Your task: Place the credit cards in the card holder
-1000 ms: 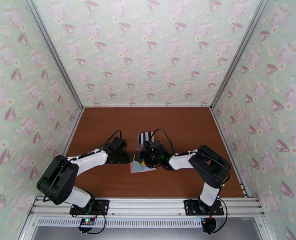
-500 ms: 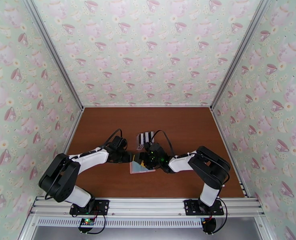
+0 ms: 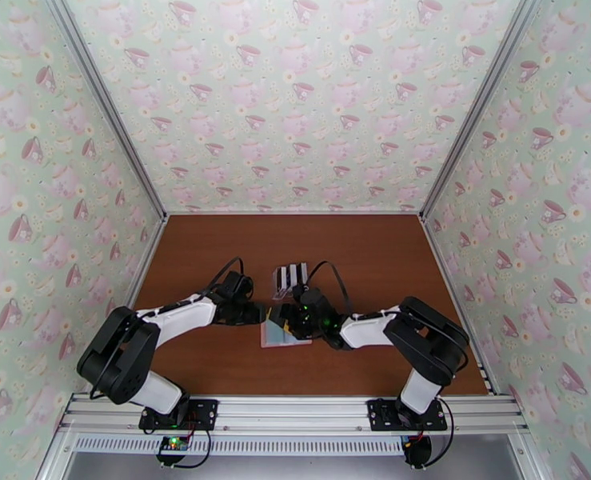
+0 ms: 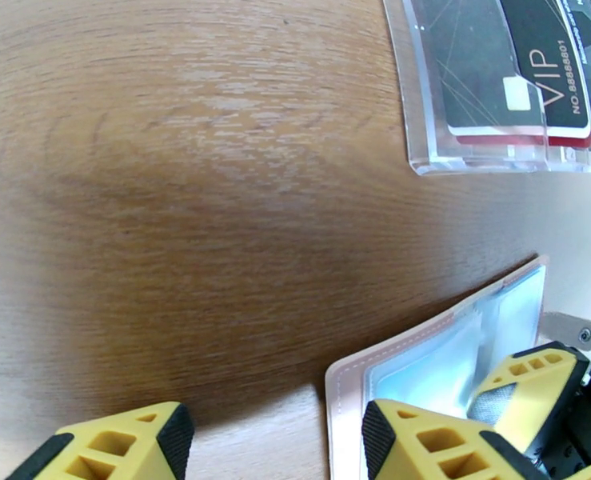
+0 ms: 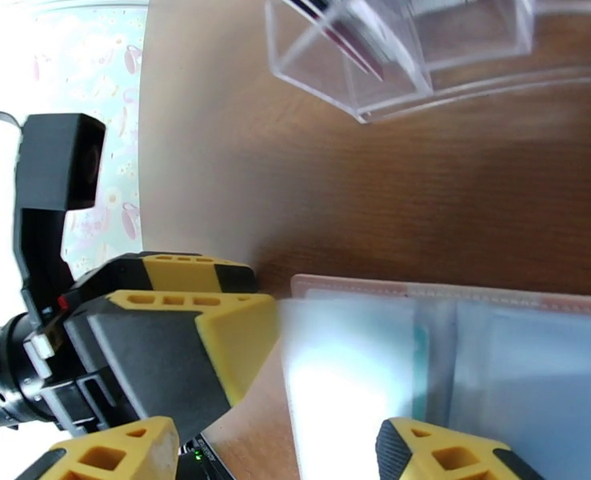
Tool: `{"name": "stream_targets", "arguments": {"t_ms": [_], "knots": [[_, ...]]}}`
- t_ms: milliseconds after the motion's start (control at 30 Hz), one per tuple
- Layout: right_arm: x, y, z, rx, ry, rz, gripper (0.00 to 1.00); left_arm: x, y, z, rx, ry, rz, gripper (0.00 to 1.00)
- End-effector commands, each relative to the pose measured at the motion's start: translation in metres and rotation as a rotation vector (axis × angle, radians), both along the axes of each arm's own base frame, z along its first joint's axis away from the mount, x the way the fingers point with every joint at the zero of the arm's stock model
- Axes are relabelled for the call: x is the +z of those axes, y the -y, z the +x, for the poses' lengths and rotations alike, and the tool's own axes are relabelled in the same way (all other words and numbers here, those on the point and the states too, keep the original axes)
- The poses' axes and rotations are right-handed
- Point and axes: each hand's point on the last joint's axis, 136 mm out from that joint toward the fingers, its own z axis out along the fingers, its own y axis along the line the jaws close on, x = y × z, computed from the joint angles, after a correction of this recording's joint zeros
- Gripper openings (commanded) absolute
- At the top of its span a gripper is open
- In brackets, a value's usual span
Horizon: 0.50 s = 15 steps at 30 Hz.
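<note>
The pink card holder (image 3: 284, 335) lies open on the table, its pale grey-blue pockets (image 5: 487, 362) facing up. Black credit cards (image 4: 487, 66) stand in a clear rack (image 3: 289, 280) just behind it; one reads VIP. My left gripper (image 4: 271, 446) is open at the holder's left edge (image 4: 351, 378). One of its fingers (image 4: 431, 442) rests there and the other is over bare wood. Over the holder, my right gripper (image 5: 275, 458) is open, facing the left gripper (image 5: 175, 338). A pale, blurred pocket or card (image 5: 347, 370) lies between its fingers; I cannot tell which.
The clear slotted rack (image 5: 391, 66) stands close behind both grippers. Patterned walls (image 3: 295, 106) enclose the brown table (image 3: 391, 250) on three sides. Both arms reach inward and meet at the table's middle front.
The right arm's elbow has shifted a little to the right and lower, and its jaws have widened slightly. The left arm and the card holder stay where they were.
</note>
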Motion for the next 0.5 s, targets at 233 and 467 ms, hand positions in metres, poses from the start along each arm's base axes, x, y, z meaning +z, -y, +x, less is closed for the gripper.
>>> {"name": "stream_targets", "arguments": {"t_ms": [233, 467], "knots": [[0.062, 0.015, 0.014, -0.022, 0.161, -0.121, 0.72, 0.035, 0.002, 0.04, 0.05, 0.138, -0.045, 0.64], [0.092, 0.043, 0.023, -0.057, 0.253, -0.228, 0.74, 0.06, 0.012, 0.065, 0.092, 0.213, -0.114, 0.66]]}}
